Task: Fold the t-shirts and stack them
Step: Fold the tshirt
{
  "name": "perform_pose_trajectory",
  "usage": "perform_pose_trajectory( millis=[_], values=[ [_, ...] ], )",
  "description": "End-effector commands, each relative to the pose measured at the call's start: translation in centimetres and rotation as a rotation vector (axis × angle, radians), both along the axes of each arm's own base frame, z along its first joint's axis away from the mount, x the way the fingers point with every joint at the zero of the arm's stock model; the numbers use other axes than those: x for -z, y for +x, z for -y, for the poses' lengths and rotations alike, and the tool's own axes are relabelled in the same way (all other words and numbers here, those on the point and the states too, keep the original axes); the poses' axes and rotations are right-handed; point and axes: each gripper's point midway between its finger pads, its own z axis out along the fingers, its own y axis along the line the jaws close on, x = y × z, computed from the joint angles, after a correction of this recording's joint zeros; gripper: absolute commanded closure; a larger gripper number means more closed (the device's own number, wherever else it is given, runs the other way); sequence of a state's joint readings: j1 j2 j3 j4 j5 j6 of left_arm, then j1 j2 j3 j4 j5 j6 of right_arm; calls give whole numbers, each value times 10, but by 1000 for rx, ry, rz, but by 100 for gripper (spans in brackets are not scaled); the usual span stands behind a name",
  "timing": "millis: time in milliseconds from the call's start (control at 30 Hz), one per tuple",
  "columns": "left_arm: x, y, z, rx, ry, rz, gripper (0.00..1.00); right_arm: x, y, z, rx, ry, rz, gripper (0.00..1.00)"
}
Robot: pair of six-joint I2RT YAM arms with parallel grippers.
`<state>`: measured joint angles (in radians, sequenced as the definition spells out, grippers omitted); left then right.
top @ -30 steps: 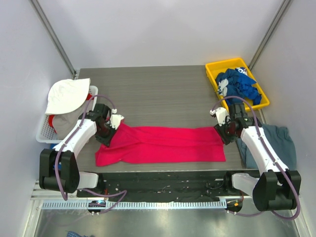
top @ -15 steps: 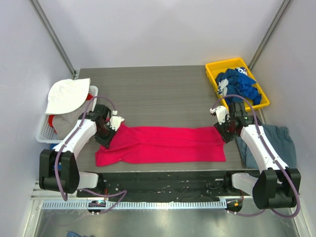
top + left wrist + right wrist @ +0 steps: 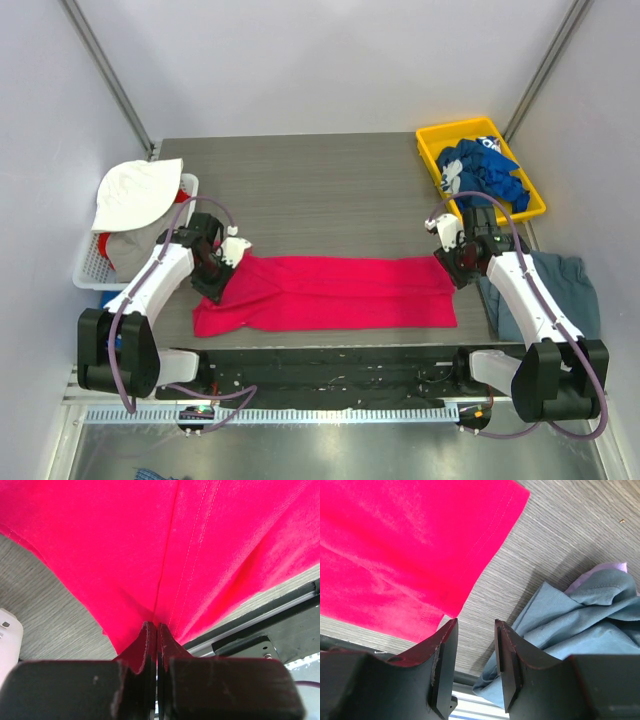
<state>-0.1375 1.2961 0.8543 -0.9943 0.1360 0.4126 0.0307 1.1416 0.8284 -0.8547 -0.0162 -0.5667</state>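
Since a second ago, little has shifted: the left gripper (image 3: 157,630) has tugged slightly leftward with its cloth, and the right gripper (image 3: 475,625) has edged a touch off the shirt's right end.

Up close, the left gripper's jaws are pressed together on a pinch of the pink shirt (image 3: 340,290) at its left end, the fabric fanning away from the pinch. The right gripper's jaws stand partly apart with nothing between them, hanging over bare table (image 3: 320,190) just beside the shirt's near right corner.

The pink shirt lies as a long band across the near half of the table, between the two arms. To me this looks like the fold in progress: lengthwise fold made, crosswise fold not yet done. Next, I'd guess, the right gripper must come down onto the right end and grip it, so one end can be carried over the other without the band twisting.

A grey-blue shirt (image 3: 570,620) lies crumpled at the table's right edge, near the right arm. Farther off, the yellow tray (image 3: 428,160) at the far right holds a heap of blue shirts (image 3: 480,170). The white basket (image 3: 85,270) on the left has a white cloth (image 3: 135,190) draped over it; what lies beneath I cannot make out.
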Motion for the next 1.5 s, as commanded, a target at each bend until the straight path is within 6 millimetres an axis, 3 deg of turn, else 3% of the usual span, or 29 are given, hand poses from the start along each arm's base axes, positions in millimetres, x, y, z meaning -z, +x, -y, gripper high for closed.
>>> perform_pose_trajectory(
  millis=[0, 33, 67, 267, 333, 467, 633, 867, 1467],
  values=[
    [-5, -6, 1, 27, -6, 4, 99, -2, 7, 2, -2, -13, 27, 58],
    [-4, -6, 0, 24, -5, 5, 94, -1, 7, 2, -2, -13, 26, 58],
    [-4, -6, -1, 28, 1, 10, 81, 0, 6, 2, 0, -13, 23, 58],
    [-7, -2, -4, 37, 14, 63, 43, 2, 5, 8, 5, -46, 23, 58],
    [-11, 3, -4, 36, 13, 92, 35, 2, 6, 8, 6, -45, 23, 58],
    [-25, 28, 4, 25, -19, 188, 32, 3, 10, 5, 7, -29, 21, 58],
    [-37, 53, 34, 44, -168, 185, 32, 3, 13, 5, 11, -27, 23, 58],
    [-23, 54, 67, 130, -291, 57, 32, 6, 12, 8, 12, -47, 23, 59],
    [9, 85, 83, 181, -254, 37, 41, 1, 13, 8, 12, -42, 37, 61]
  ],
)
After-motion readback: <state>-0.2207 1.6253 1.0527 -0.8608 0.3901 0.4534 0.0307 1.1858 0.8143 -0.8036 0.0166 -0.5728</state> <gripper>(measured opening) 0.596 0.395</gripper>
